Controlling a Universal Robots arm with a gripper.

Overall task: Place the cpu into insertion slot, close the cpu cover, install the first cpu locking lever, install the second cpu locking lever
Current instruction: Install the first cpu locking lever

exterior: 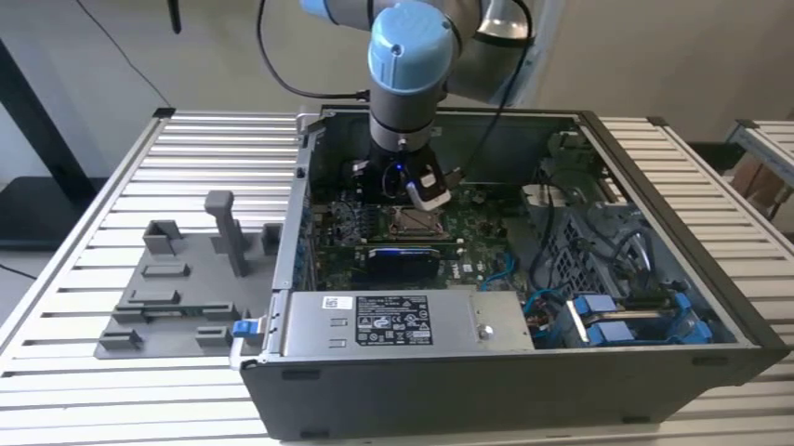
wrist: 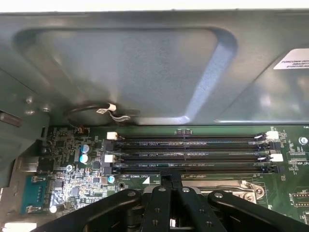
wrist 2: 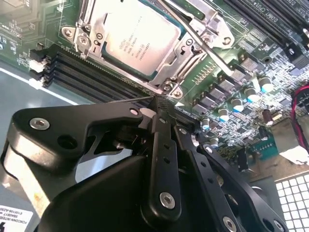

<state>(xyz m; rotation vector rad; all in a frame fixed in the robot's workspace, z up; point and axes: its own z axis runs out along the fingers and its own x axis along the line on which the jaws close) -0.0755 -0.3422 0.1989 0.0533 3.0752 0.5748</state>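
The cpu [wrist 2: 137,41] lies flat in its socket, silver-grey top up. The cpu cover [wrist 2: 181,48], a metal frame, lies down around it. A long locking lever [wrist 2: 207,46] runs slantwise along one side of the socket. A thin metal rod [wrist 2: 128,100] stretches along the socket's near edge and ends at my fingertips. My gripper [wrist 2: 158,104] is shut, its black tips together right at that socket corner. In the exterior view the gripper [exterior: 429,193] hangs just above the socket [exterior: 416,221] inside the open computer case [exterior: 496,372]. In the first wrist view the gripper [wrist: 170,181] sits beside the memory slots [wrist: 193,154].
A grey power-supply box [exterior: 385,321] with a white label lies along the case's front wall. Blue drive brackets [exterior: 620,321] and cables fill the exterior view's right. A grey fixture [exterior: 174,288] with upright posts stands on the slatted table at the exterior view's left.
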